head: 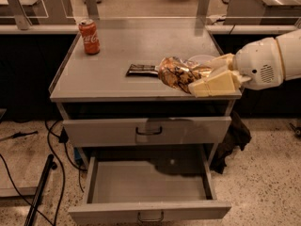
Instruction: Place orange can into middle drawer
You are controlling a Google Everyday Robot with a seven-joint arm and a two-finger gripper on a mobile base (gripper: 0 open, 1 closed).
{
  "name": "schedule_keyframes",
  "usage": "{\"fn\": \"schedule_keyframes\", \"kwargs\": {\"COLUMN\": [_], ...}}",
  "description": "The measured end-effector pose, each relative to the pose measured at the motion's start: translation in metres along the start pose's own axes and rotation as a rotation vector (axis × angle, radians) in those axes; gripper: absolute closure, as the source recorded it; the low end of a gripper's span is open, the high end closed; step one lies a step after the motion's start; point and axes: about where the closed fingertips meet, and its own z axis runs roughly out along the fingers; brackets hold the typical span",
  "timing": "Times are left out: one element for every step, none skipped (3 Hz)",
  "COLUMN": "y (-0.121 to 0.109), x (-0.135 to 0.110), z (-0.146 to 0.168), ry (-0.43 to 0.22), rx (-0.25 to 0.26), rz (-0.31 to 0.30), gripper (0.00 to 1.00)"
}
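Note:
The orange can (175, 72), orange-gold and brown patterned, lies tilted on its side in my gripper (194, 77), which is shut on it. The cream fingers (214, 83) reach in from the right, with the white arm housing (263, 62) behind them. The can hangs just over the front right part of the cabinet top (117, 55), above its front edge. The middle drawer (146, 212) stands pulled open below with a bare grey floor (150, 180). The can is above and a little behind the drawer's opening.
A red cola can (89, 36) stands at the top's back left. A dark snack bar (141, 69) lies left of the orange can. A white bowl (203, 58) is mostly hidden behind the gripper. The upper drawer (148, 131) is closed. Cables (51, 140) trail on the floor at left.

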Motion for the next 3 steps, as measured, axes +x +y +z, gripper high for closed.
{"fn": "schedule_keyframes", "kwargs": {"y": [0.020,0.040,0.042], "x": [0.042,0.101,0.155], "z": [0.005,0.018,0.046], "ry": [0.011,0.014,-0.008], "rx": [-0.033,-0.070,-0.093], "rz": [-0.019,-0.040,-0.115], "gripper": [1.00,1.00,1.00]}}
